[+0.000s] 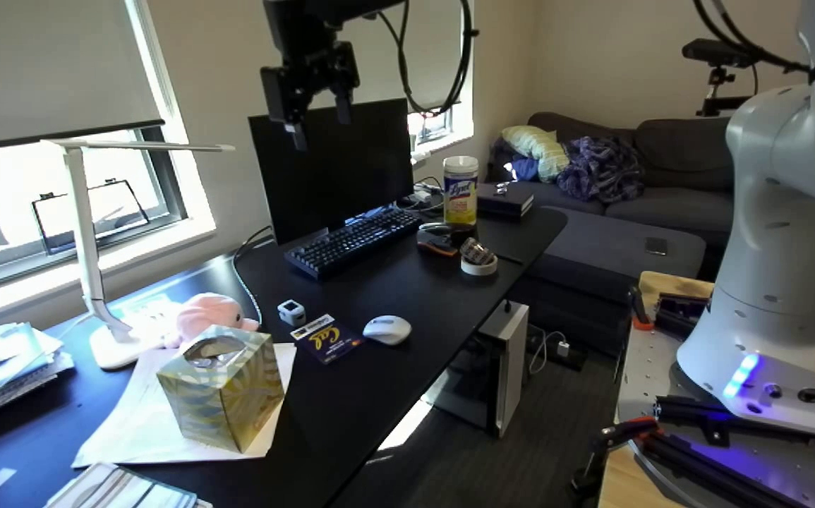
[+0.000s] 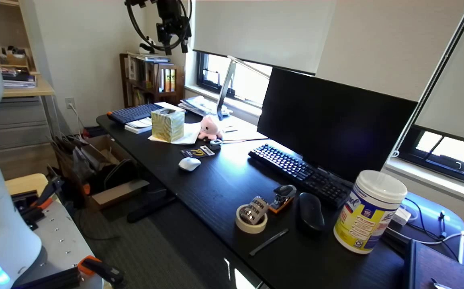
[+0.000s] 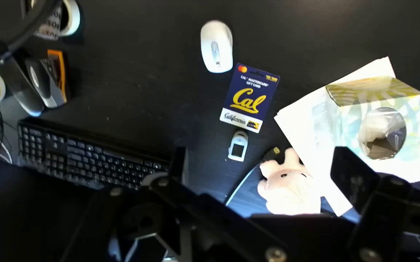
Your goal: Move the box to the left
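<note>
Two fingers hang parted and empty above the worktop — the box sits on papers, lower down and, in the wrist view, right of their gap.

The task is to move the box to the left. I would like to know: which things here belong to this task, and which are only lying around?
For the task:
box
gripper, open and holding nothing

Only lying around:
paper under the box
white mouse
gift card
pink plush
stapler
Lysol tub
</note>
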{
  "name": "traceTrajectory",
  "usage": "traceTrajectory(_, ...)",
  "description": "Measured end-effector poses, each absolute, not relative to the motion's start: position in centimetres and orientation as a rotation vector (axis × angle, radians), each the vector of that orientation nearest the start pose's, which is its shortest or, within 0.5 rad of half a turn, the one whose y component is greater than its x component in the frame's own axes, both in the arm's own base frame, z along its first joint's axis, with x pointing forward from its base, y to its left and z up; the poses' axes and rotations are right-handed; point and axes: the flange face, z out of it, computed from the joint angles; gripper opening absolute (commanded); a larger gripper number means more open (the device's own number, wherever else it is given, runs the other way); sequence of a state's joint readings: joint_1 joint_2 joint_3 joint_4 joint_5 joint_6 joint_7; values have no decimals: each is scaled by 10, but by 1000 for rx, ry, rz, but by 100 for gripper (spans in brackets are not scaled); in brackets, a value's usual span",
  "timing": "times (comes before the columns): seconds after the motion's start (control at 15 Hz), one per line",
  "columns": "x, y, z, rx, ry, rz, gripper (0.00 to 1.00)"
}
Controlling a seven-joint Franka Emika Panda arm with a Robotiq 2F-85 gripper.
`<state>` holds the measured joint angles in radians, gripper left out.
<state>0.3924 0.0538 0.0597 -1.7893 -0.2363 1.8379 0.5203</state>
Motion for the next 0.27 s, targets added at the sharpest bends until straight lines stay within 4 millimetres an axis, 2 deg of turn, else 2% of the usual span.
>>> traceTrajectory(0.27, 488, 168, 512, -3274, 276, -67, 100)
